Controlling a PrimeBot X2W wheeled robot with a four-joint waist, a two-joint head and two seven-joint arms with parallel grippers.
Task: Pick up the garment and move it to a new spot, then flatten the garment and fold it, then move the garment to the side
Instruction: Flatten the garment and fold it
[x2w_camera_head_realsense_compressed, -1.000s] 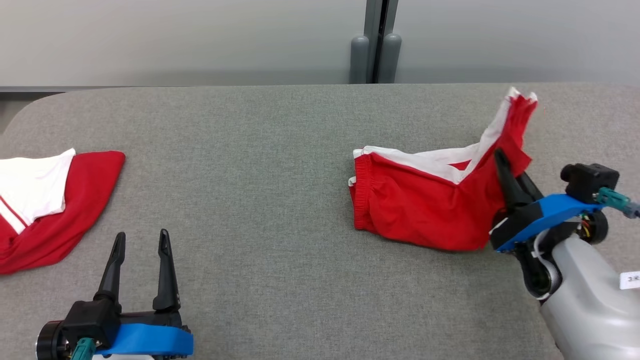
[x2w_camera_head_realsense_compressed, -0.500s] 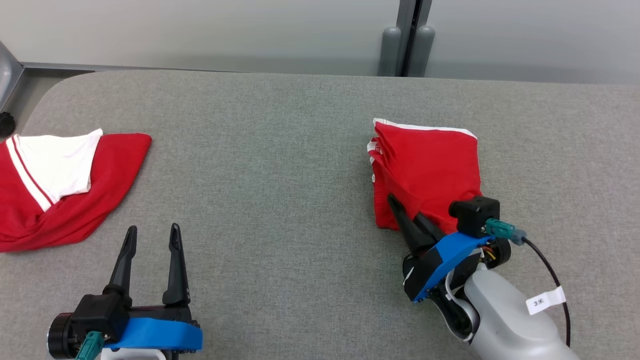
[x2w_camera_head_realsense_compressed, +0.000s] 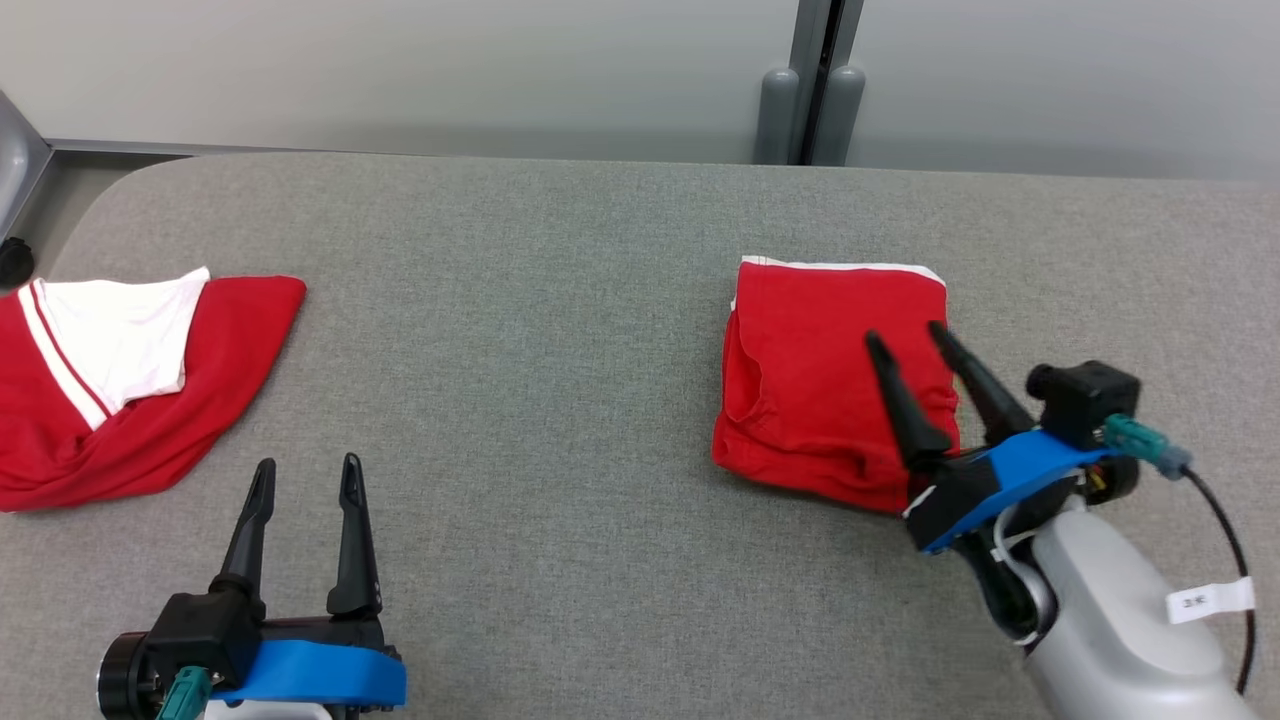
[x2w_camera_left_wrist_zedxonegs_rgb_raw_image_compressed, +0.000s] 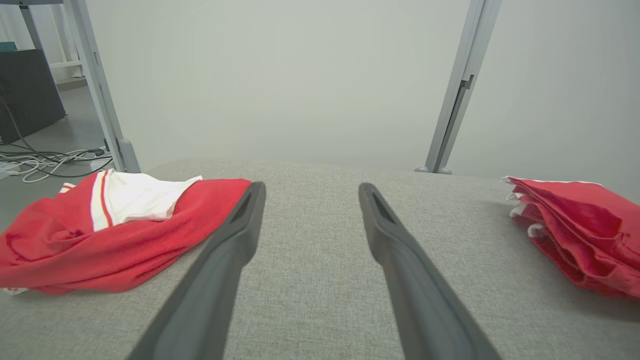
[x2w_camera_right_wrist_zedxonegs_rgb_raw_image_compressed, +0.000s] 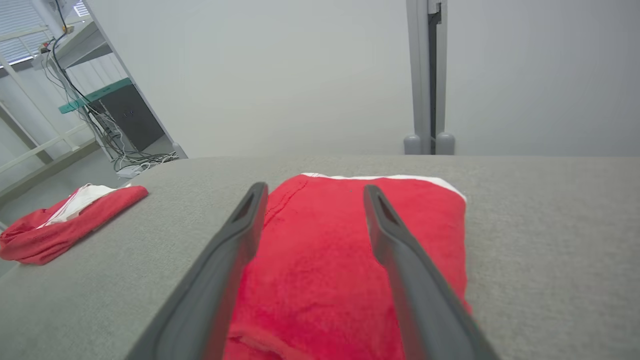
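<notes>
The garment (x2w_camera_head_realsense_compressed: 815, 385) is red with a white trim, folded into a compact square on the grey table, right of centre; I also see it in the left wrist view (x2w_camera_left_wrist_zedxonegs_rgb_raw_image_compressed: 575, 230) and the right wrist view (x2w_camera_right_wrist_zedxonegs_rgb_raw_image_compressed: 325, 260). My right gripper (x2w_camera_head_realsense_compressed: 908, 338) hovers over the garment's right half, open, with nothing between its fingers (x2w_camera_right_wrist_zedxonegs_rgb_raw_image_compressed: 385, 225). Near the front left my left gripper (x2w_camera_head_realsense_compressed: 307, 468) stands open and empty above bare cloth (x2w_camera_left_wrist_zedxonegs_rgb_raw_image_compressed: 310, 190), far from the folded garment.
Another red and white garment (x2w_camera_head_realsense_compressed: 120, 380) lies crumpled at the table's left edge (x2w_camera_left_wrist_zedxonegs_rgb_raw_image_compressed: 100, 230) (x2w_camera_right_wrist_zedxonegs_rgb_raw_image_compressed: 55, 225). The table (x2w_camera_head_realsense_compressed: 520, 330) has a rounded far-left corner. A grey post (x2w_camera_head_realsense_compressed: 805, 90) stands behind the far edge. Cables lie on the floor to the left.
The right gripper laid the lifted flap down into a fold, let go and opened, moving level over the garment. The head camera shifted. The left gripper stayed open and still.
</notes>
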